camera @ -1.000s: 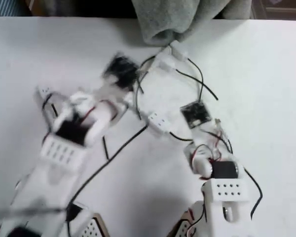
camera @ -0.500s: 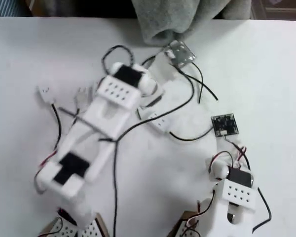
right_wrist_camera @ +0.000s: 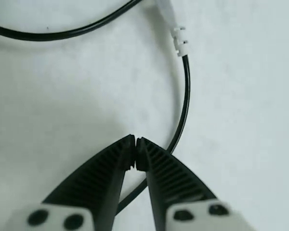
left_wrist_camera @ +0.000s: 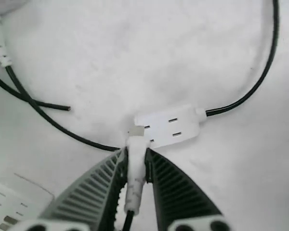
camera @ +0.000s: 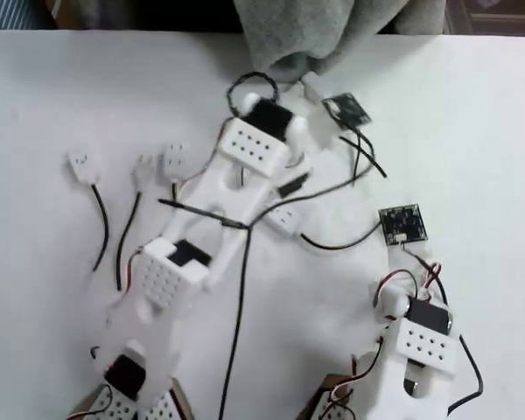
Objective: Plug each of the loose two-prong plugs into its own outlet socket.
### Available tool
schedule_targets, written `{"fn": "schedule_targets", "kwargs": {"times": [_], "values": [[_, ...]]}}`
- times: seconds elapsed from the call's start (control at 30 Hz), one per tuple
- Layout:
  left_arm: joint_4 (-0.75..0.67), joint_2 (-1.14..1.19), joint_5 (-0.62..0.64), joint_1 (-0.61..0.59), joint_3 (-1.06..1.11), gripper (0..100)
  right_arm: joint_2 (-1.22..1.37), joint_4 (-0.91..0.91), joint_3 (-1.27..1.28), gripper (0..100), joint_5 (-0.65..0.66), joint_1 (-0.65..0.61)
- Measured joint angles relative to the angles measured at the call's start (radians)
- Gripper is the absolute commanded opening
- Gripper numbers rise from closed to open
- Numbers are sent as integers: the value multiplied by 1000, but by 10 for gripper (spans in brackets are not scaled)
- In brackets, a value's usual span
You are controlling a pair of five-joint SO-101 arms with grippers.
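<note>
Setting: robotics lab bench; white counter (camera: 52, 87) carrying two small servo arms (camera: 192, 254) with bare circuit-board wrist cameras, loose black cabling (camera: 241, 297); grey fabric (camera: 315, 35) at far edge.

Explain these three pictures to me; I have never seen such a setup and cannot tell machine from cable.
These are two small white robot arms at a white table: the left arm stretched out, the right arm folded back. The high view looks down on both. Each of the other two pictures comes from a camera on one arm's wrist, looking along its pincer. On the table lie loose white plugs on black cords and a white socket block. The left pincer is clamped on a white plug, whose tip sits at the block's edge. The right pincer is shut on nothing, near a black cable.
</note>
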Motion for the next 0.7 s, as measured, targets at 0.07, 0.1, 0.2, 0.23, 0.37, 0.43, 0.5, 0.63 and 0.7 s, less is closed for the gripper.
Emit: {"fn": "schedule_targets", "kwargs": {"times": [0.07, 0.1, 0.2, 0.23, 0.37, 0.43, 0.5, 0.63, 0.7], "values": [[0, 2, 0, 31, -2, 25, 0, 0, 0, 20, 0, 0], [0, 8, 0, 43, -2, 25, 0, 0, 0, 20, 0, 0], [0, 37, 2, 63, -5, 25, 0, 0, 0, 20, 0, 0], [0, 54, 17, 64, -11, 25, 0, 0, 0, 20, 0, 0], [-9, 101, 74, 48, -11, 25, 0, 0, 0, 20, 0, 0], [-25, 107, 80, 25, -17, 25, 0, 0, 0, 20, 0, 0], [-38, 109, 83, 2, -20, 25, 0, 0, 0, 20, 0, 0], [-43, 115, 83, -6, -28, 25, 0, 0, 0, 20, 0, 0], [-38, 118, 83, -6, -41, 25, 0, 0, 0, 20, 0, 0]]}}
